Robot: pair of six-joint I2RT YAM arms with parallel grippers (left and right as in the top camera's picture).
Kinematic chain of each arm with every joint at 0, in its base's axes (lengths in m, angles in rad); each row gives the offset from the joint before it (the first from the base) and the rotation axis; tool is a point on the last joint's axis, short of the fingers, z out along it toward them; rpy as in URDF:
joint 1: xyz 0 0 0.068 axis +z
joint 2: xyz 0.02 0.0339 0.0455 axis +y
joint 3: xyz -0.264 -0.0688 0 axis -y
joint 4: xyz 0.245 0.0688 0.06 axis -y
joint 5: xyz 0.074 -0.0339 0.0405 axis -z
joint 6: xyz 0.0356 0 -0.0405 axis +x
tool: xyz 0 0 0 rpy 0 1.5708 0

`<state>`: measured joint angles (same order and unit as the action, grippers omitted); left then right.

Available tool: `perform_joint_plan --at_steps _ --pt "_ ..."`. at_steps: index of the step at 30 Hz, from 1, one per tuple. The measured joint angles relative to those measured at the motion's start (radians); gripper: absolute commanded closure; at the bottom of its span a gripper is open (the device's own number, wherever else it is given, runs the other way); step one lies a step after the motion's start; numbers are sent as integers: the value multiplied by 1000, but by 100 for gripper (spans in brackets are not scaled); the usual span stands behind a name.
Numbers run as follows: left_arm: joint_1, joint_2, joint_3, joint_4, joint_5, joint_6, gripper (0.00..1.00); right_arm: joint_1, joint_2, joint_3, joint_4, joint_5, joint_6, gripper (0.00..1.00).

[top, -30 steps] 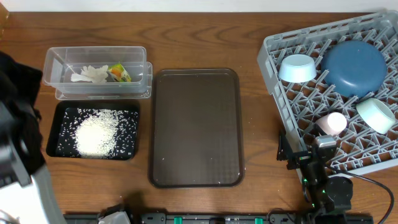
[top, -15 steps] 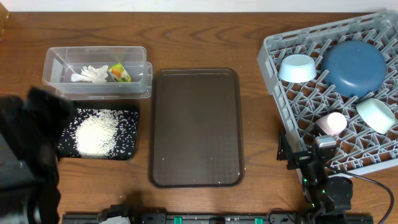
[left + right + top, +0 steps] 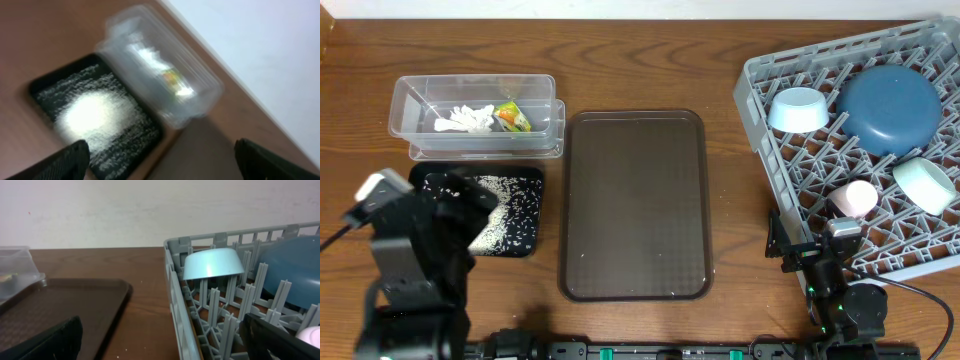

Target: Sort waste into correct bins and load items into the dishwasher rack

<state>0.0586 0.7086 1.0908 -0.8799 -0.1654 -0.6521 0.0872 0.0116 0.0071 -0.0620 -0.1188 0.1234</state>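
The clear tub (image 3: 410,100) at the back left holds a crumpled white tissue (image 3: 463,118) and a yellow-green wrapper (image 3: 514,117). In front of it the black tray (image 3: 525,180) holds white rice grains (image 3: 505,195). The grey dishwasher rack (image 3: 760,130) at the right holds the dark-blue bowl (image 3: 890,108), the light-blue dish (image 3: 798,109) upside down, the mint-white bowl (image 3: 924,185) and the pink cup (image 3: 855,197). My left gripper (image 3: 162,167) is open and empty; its arm (image 3: 420,250) covers the tray's left part. My right gripper (image 3: 165,345) is open and empty beside the rack's front-left corner.
A large brown serving tray (image 3: 635,205) lies in the middle of the table. The left wrist view is blurred and shows the black tray (image 3: 135,145) and the tub (image 3: 160,75). The right wrist view shows the dish (image 3: 212,262) and the rack wall (image 3: 175,280).
My left arm has swung in from the left edge to the front left and now covers the left part of the black tray. The right arm has not moved.
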Motion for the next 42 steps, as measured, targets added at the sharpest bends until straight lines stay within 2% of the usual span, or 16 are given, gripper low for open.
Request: perform_joint_plan --at_steps 2,8,15,23,29,34,42 --pt "-12 -71 -115 150 65 53 5 0 0 0 0 0 0 1" --pt "-16 -243 -364 392 153 158 5 0 0 0 -1 0 0 1" --pt "-16 -434 -625 558 180 224 5 0 0 0 0 1 -1 1" --pt "-16 -634 -870 728 187 239 5 0 0 0 0 1 -2 1" --pt "-16 -695 -992 855 194 240 5 0 0 0 0 2 -2 1" --pt "-16 -697 -1035 874 202 261 5 0 0 0 0 1 -2 1" --pt "-16 -698 -1071 940 278 437 5 0 0 0 0 1 -2 1"
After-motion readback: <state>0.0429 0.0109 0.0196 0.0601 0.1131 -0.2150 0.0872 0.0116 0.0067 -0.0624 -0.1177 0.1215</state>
